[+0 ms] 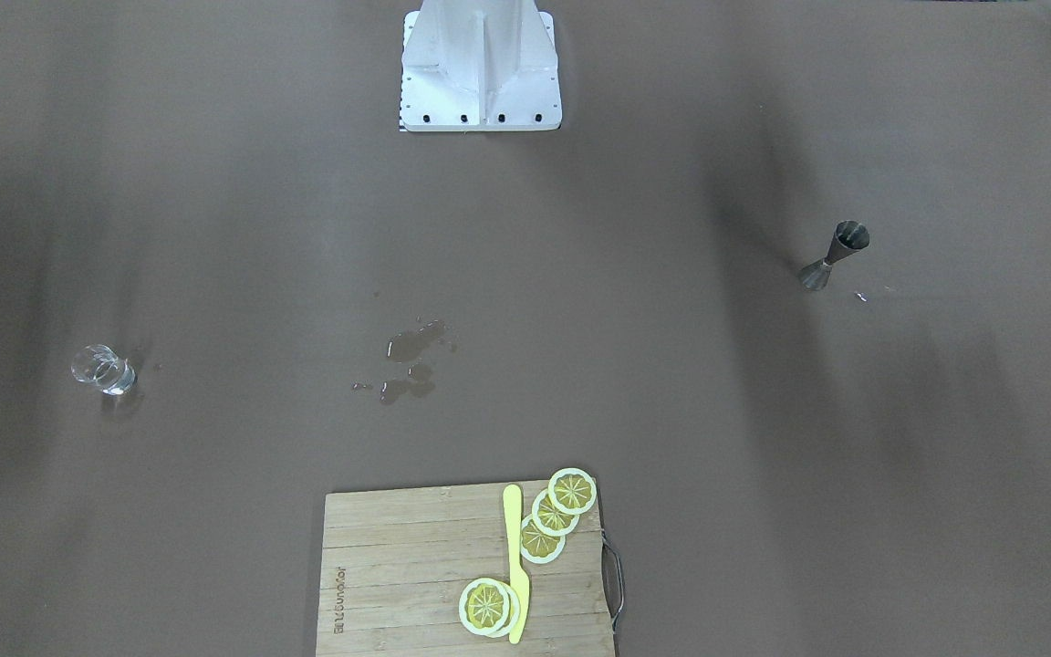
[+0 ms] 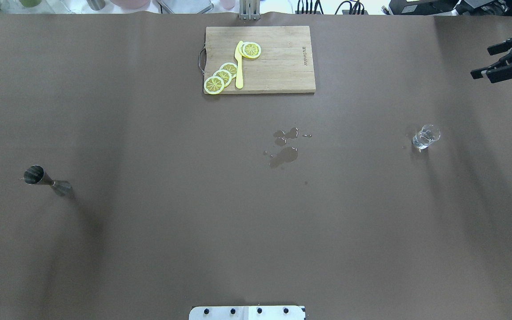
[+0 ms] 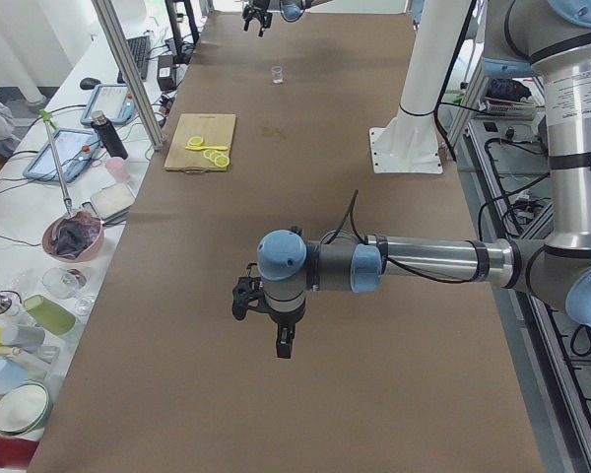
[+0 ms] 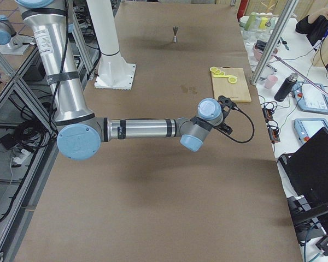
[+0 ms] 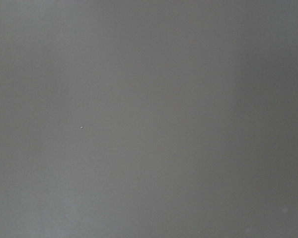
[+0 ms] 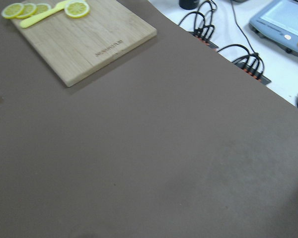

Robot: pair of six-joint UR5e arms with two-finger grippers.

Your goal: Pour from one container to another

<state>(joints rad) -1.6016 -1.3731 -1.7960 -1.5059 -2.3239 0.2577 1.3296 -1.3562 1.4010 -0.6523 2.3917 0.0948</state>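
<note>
**A:** Front camera first: what's on the desk (image 1: 763, 474)?

**B:** A steel jigger (image 1: 834, 255) stands at three o'clock and a small clear glass (image 1: 104, 370) at nine, well apart. There's a puddle (image 1: 411, 360) near centre. No arm shows.

**A:** Overhead?

**B:** The right gripper (image 2: 482, 62) hangs at two o'clock, beyond the glass. Its fingers are spread and grasp nothing. A cutting board (image 2: 278, 62) with lemon slices (image 2: 222, 76) lies at twelve.

**A:** The side cameras?

**B:** From the left end, the left gripper (image 3: 266, 315) hovers over bare desk near centre frame. Its fingers are parted. From the right end, the right arm reaches out near the board.

**A:** The wrist cameras?

**B:** The left one sees only brown desk. The right one has the board at eleven o'clock.

**A:** What could go wrong?

**B:** Both vessels look light, so an off-centre squeeze could topple either. The glass is transparent and easy to misjudge. A long carry could slosh the liquid, and the narrow rims leave little margin, so a hasty tilt would add to that puddle.
</note>
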